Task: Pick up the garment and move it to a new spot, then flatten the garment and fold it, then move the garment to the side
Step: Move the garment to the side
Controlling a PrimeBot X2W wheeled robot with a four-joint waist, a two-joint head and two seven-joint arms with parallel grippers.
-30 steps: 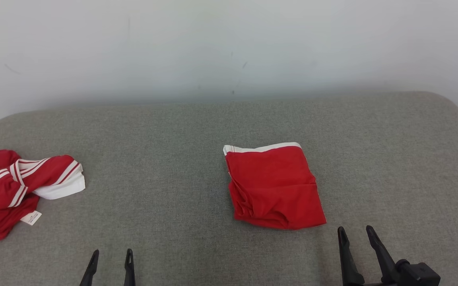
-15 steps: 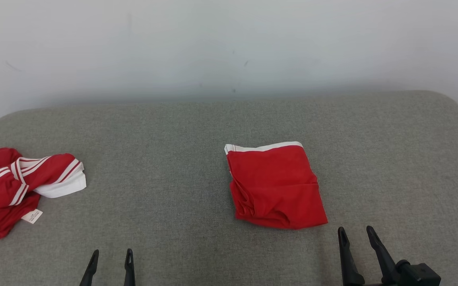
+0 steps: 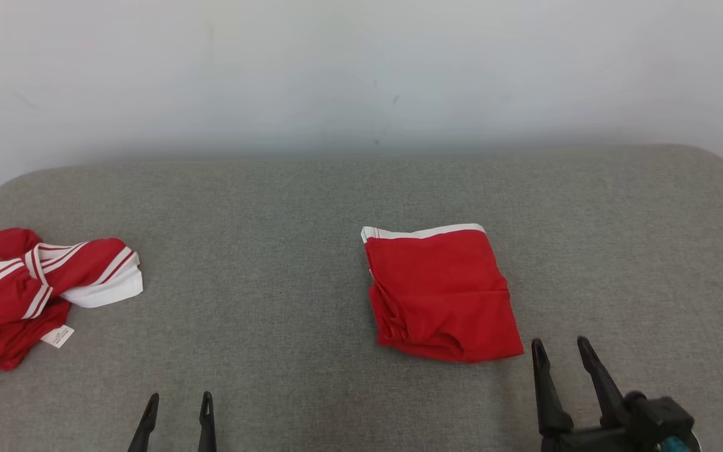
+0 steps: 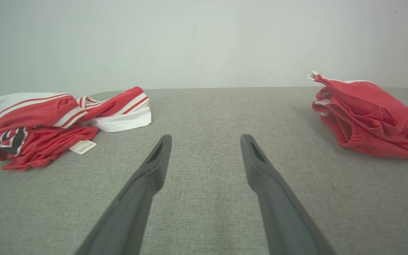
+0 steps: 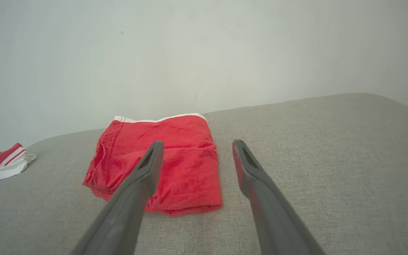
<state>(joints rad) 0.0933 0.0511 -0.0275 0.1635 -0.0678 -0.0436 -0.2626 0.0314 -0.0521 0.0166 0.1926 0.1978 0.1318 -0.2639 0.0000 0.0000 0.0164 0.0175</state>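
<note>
Right gripper (image 3: 559, 342) is sitting at the lower right of the head view with its two dark fingers spread apart, not gripping anything. It's hovering just short of the near right corner of the folded red garment (image 3: 440, 295), close but not touching as far as I can tell. In the right wrist view the fingers are pointing straight at that garment, with the left finger overlapping the red cloth and the right finger lying over bare grey fabric beside it.

Left gripper (image 3: 180, 395) is hanging out at the lower left, fingers parted too and holding nothing. In its wrist view it's looking along bare surface.

The folded garment is lying roughly in the middle of the grey fabric-covered bench (image 3: 261, 251), a bit right of centre. It's a neat-ish rectangle with a white band along the far edge and some bunching on its near left side.

Way over at the left edge a second piece is sitting in a crumpled heap: a red and white striped garment (image 3: 29, 289), well apart from the folded one, with a small white label (image 3: 57, 336) poking out at its near side. A plain pale wall (image 3: 336, 75) is running behind everything.
</note>
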